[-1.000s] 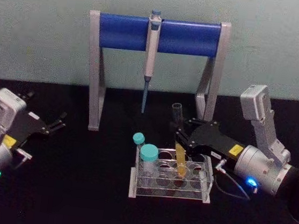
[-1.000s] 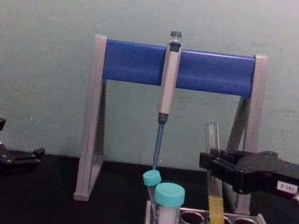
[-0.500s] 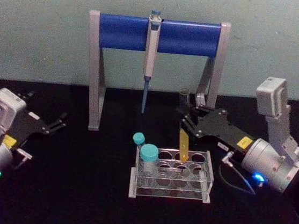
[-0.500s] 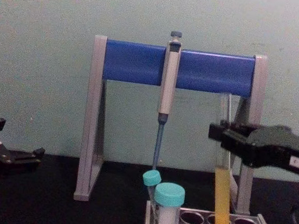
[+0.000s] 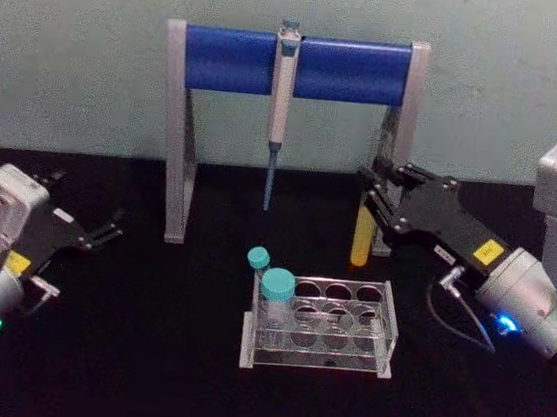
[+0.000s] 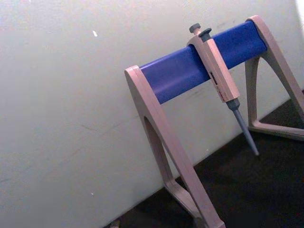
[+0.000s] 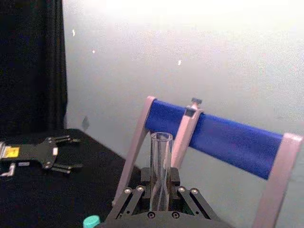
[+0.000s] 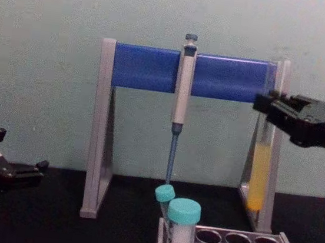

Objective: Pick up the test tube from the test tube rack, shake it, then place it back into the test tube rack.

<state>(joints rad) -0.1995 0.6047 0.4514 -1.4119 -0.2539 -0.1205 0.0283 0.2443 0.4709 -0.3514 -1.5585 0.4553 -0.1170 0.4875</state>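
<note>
The right gripper [image 5: 371, 191] is pinching the test tube [image 5: 363, 236] near its mouth, holding it upright above and beyond the test tube rack [image 5: 390, 332], probably for shaking room, while the left gripper [image 5: 86, 217] is idling open at the left.

From the head we look down across the black table [image 5: 141, 354]; from the chest we look level and nearer, both taking in the test tube rack [image 5: 339, 336]. Both wrist views face the wall [image 6: 71, 95]; all four share the pipette stand [image 5: 225, 59].
</note>
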